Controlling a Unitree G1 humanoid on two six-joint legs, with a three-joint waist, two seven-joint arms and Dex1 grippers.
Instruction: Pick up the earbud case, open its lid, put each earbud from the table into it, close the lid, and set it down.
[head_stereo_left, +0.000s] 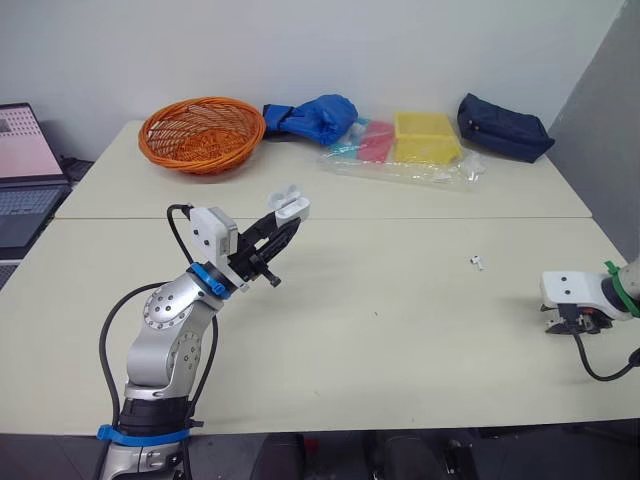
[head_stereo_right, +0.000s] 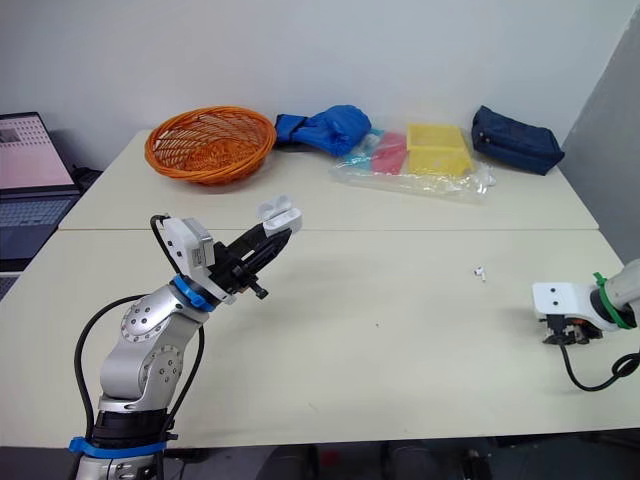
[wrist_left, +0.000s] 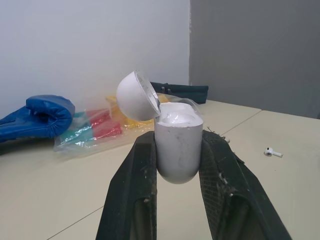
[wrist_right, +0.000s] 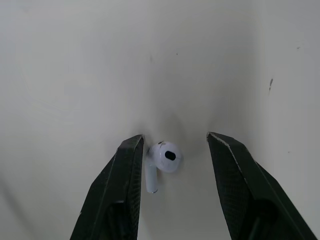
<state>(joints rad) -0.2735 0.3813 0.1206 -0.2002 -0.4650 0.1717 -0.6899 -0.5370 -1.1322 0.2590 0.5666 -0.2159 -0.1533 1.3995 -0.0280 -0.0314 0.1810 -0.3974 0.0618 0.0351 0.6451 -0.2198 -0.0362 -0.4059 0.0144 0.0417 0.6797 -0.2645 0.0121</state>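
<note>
Holding the earbud case (wrist_left: 178, 145) clear above the table (head_stereo_left: 380, 340), the left gripper (head_stereo_left: 288, 223) has both black fingers pressed against the case's sides. The case stands upright in the grip and its lid (wrist_left: 136, 96) is swung back on the hinge. Whether anything sits inside cannot be told.

The right gripper (wrist_right: 175, 136) is low at the table near the right edge. Its fingers are spread apart and hold nothing. One earbud (wrist_right: 164, 159) lies on the tabletop between them, stem close against one finger and well apart from the other. A black cable (head_stereo_left: 600, 370) loops from this gripper towards the near edge.

A second earbud (head_stereo_left: 477, 263) lies on the table between the two grippers, nearer the right one.

Other things sit along the far side, well apart from both grippers:
- An orange wicker basket (head_stereo_left: 202, 133) at the left.
- A blue padded glove (head_stereo_left: 315, 117) beside the basket.
- A clear plastic bag (head_stereo_left: 440, 175) holding a yellow box (head_stereo_left: 426, 136) and pink and teal items.
- A dark navy pouch (head_stereo_left: 503, 126) at the right.

An open laptop (head_stereo_left: 25, 170) stands off the table's left end.
</note>
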